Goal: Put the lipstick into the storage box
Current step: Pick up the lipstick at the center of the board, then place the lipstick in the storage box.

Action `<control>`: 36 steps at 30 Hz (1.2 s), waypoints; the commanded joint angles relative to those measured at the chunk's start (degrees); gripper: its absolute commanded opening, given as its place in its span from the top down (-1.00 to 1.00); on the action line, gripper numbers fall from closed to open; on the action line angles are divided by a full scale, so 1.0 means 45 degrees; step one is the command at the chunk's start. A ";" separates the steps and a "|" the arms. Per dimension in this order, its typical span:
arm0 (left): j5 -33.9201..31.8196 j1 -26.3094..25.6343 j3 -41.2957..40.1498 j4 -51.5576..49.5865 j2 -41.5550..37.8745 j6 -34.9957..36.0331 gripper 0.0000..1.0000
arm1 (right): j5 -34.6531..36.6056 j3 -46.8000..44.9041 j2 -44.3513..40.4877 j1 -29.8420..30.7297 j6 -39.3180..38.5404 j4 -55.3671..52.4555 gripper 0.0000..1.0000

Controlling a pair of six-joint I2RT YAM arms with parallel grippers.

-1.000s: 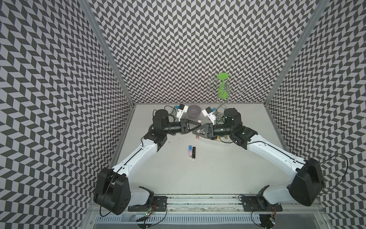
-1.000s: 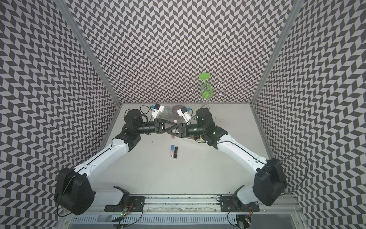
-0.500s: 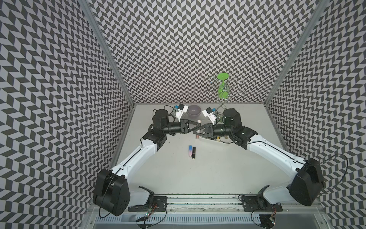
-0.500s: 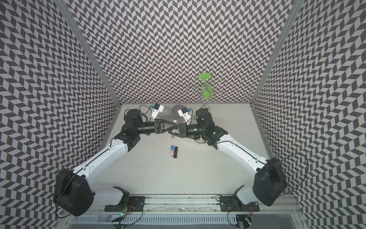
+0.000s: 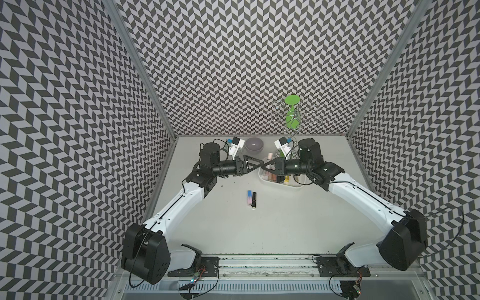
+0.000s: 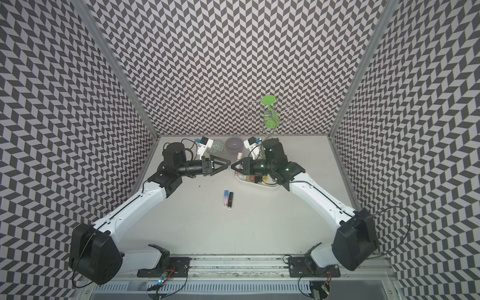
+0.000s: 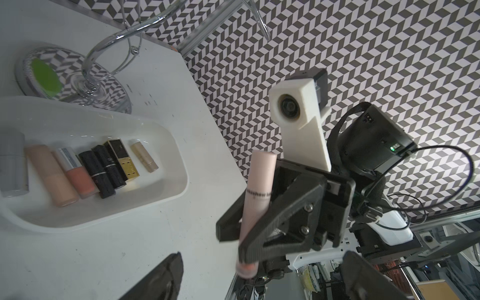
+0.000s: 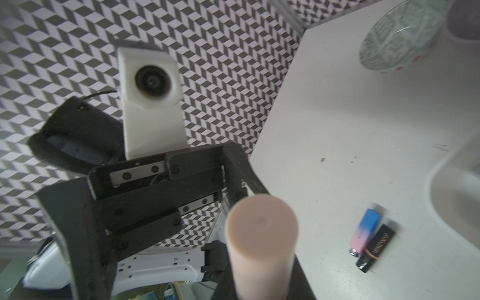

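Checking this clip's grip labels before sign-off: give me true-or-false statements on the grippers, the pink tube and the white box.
1. The right gripper is shut on the pale pink tube. True.
2. The left gripper grips that tube too. False: its jaws stand open.
3. The storage box is empty. False: several lipsticks lie in it.
4. A blue-and-pink lipstick and a black lipstick lie side by side on the table, outside the box. True.
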 commanded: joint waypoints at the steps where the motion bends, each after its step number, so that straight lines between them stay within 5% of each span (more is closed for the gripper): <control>1: -0.1015 0.0080 0.0631 -0.1875 -0.0379 0.1568 -0.98 | 0.2263 0.0508 -0.0279 -0.0524 -0.1641 -0.2379 0.75; 14: -0.2819 0.0080 -0.0288 -0.4628 -0.0067 0.4229 -0.97 | 0.5414 -0.0410 0.1506 -0.2415 -0.3360 -0.3666 0.75; 36: -0.2930 0.0085 -0.0787 -0.5587 0.1470 0.5476 -0.98 | 0.5471 0.0061 0.5150 -0.3139 -0.3600 -0.2265 0.73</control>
